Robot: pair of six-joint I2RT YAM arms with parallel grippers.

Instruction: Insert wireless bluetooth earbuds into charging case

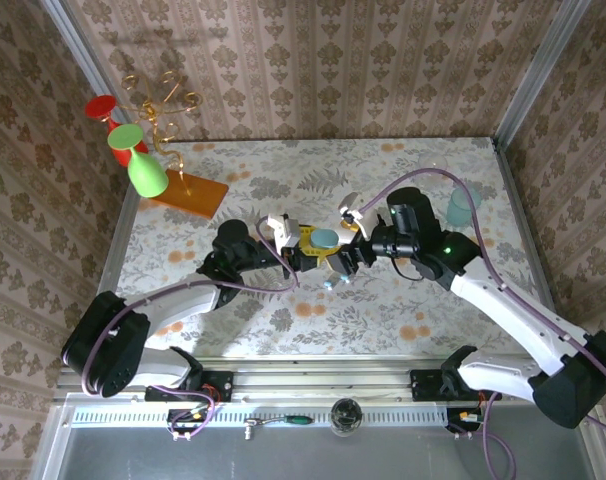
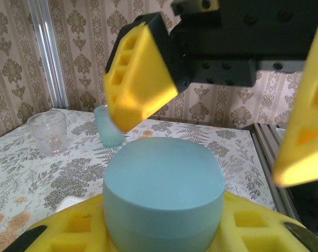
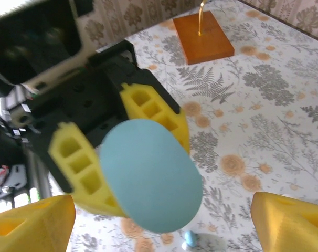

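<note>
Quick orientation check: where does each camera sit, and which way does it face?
Top external: above and behind the robot, looking down at the table; both arms show.
Left wrist: faces right, toward the teal cup; its left fingers hold the light-blue capsule, the right fingers open around it.
Right wrist: faces left, toward the orange base; its fingers at the bottom corners.
Shared: both wrist views see the capsule.

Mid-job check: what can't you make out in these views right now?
- Right wrist: small pale piece on the table, blurred, at the bottom edge; earbud or not, unclear.
- Left wrist: light-blue capsule, its base hidden between the fingers of the left gripper.
- Top external: table under the left gripper and right gripper, covered by them; pieces there too small to identify.
</note>
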